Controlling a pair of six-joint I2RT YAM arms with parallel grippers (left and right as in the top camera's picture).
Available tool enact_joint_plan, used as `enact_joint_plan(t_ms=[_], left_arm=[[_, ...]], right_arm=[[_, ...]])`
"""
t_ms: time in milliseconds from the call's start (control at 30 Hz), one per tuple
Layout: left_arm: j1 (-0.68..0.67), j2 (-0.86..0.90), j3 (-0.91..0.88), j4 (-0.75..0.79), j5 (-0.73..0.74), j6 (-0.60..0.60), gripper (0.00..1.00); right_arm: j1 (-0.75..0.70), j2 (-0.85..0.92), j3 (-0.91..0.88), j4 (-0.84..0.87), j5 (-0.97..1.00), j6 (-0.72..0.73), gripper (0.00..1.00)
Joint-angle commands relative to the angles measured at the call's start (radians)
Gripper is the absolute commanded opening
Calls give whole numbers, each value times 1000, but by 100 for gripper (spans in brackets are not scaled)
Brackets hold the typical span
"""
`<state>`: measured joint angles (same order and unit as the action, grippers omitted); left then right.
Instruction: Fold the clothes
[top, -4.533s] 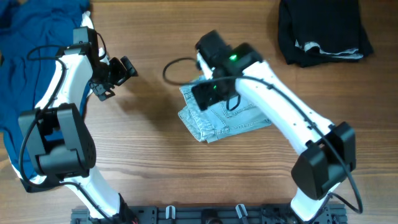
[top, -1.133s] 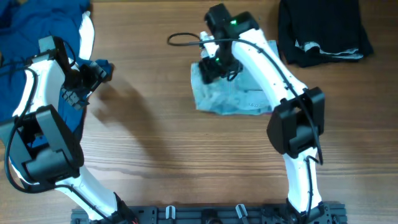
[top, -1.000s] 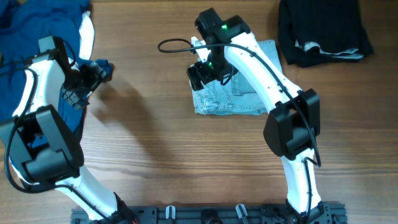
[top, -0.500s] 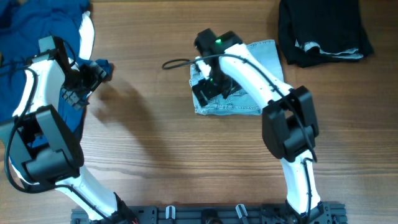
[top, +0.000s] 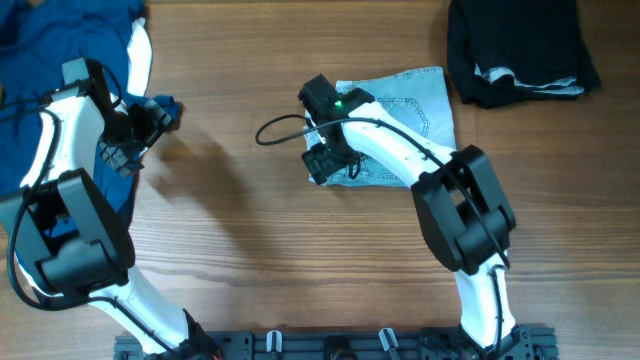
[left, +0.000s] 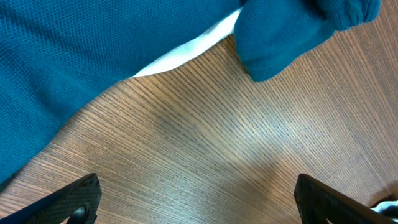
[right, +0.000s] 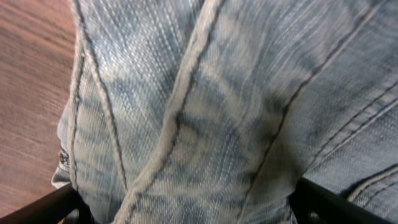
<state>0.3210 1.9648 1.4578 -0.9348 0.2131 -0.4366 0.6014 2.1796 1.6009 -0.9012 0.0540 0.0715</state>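
Observation:
The pale blue denim shorts (top: 410, 100) lie folded in a flat bundle on the wooden table, right of centre. My right gripper (top: 322, 162) is at the bundle's left front corner. In the right wrist view the denim (right: 205, 93) with its seams fills the frame, and the right gripper (right: 193, 208) has its fingers spread wide with cloth between them. My left gripper (top: 165, 110) is open at the far left, beside a blue garment. In the left wrist view the left gripper (left: 199, 202) is open and empty over bare wood.
A large blue garment (top: 50, 60) lies heaped at the back left; its teal cloth (left: 93, 50) shows in the left wrist view. A black garment (top: 520, 45) lies at the back right. A black cable (top: 275, 130) loops left of the shorts.
The shorts have shifted slightly back and lie flatter. My right gripper came down to their left front corner. My left arm swung left earlier, then held still.

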Motion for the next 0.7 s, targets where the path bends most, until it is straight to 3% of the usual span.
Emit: enact_joint_plan(t_ms=[0,67,133,200,233,433,667], left_arm=[[2,-18,14,0,-6,-13,100],[2,-18,14,0,-6,-13,100],[2,-18,14,0,-6,-13,100],[2,-18,14,0,-6,-13,100],[2,-18,14,0,-6,-13,100],[2,-18,14,0,-6,-13,100],[2,-18,14,0,-6,-13,100]], right_arm=[[-6,109,-110,106,35,-13,100],[-6,160,-128,135,39,-18,96],[-6,209,-128,138,61,0,62],[-6,267,-128,136,106,69,10],[-8,290,-128,134,119,106,4],[-81,299,-51,40,40,183,4],[-188,154,203,-190,-117,80,4]])
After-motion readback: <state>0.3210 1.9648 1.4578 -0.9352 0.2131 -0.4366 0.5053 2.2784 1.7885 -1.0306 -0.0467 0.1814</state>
